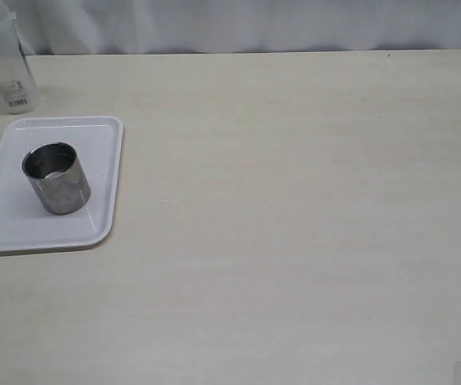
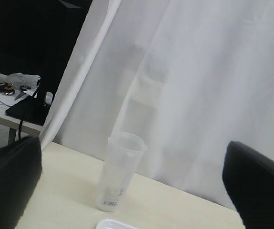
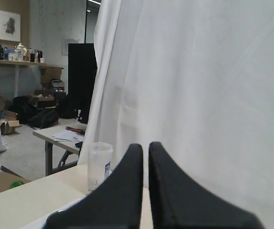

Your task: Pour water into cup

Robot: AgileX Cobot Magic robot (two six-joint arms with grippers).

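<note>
Cup point(image 1: 56, 178) upright on white tray point(image 1: 94, 136), left of worktop point(image 1: 294, 200). Left pincer point(image 2: 129, 157) spread wide, empty. Right pincer point(image 3: 145, 152) nearly closed, empty.

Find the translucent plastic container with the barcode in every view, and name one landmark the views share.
Exterior view: container at the far left table edge, behind the tray.
Left wrist view: container mid-frame, between the left gripper's spread fingers.
Right wrist view: container just beside the right gripper's closed fingers.
Shared landmark: the white curtain behind it.
</note>
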